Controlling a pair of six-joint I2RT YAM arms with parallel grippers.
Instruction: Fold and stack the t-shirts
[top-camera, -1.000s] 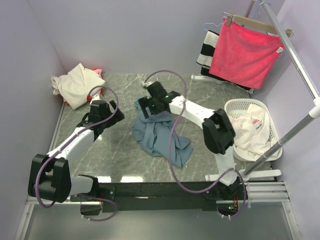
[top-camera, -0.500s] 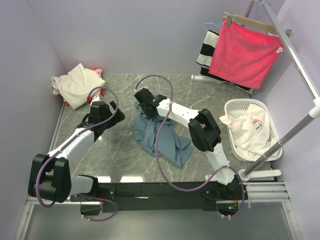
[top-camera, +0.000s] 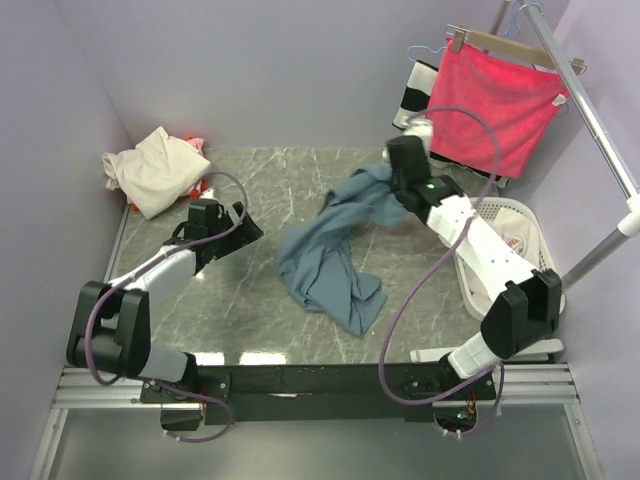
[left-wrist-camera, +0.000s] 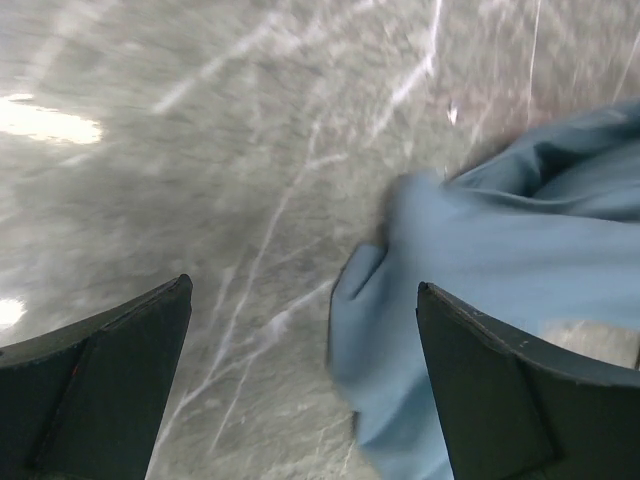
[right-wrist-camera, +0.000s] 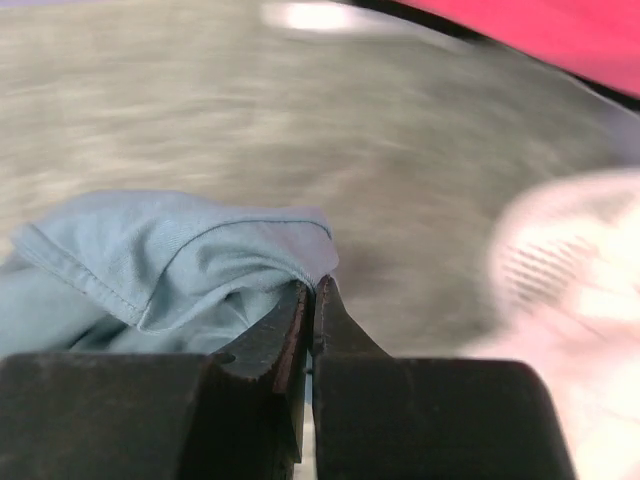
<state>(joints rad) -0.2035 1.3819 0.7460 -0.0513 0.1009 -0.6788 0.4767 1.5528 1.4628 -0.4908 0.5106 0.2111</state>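
Note:
A dusty blue-grey t-shirt (top-camera: 320, 255) lies crumpled in the middle of the table, and one end of it is pulled up toward the back right. My right gripper (top-camera: 396, 188) is shut on that raised hem; the wrist view shows the cloth (right-wrist-camera: 170, 260) pinched at the closed tips (right-wrist-camera: 313, 285). My left gripper (top-camera: 250, 228) hangs open just left of the shirt, its edge (left-wrist-camera: 480, 240) lying beyond and below the fingers (left-wrist-camera: 305, 290). A cream t-shirt (top-camera: 155, 170) sits bunched in the back left corner with a pink/red one (top-camera: 193, 143) behind it. The white t-shirt with red print (top-camera: 500, 255) fills the basket.
The white laundry basket (top-camera: 548, 270) stands at the right edge. Behind it a rack pole (top-camera: 590, 110) carries a hanger with a bright pink-red towel (top-camera: 490, 105) and a black-and-white striped cloth (top-camera: 415, 100). Purple walls close in on the left and back.
My right gripper shut on the blue-grey shirt's upper edge and swung to the back right, dragging that end along. The left gripper edged slightly right, still open.

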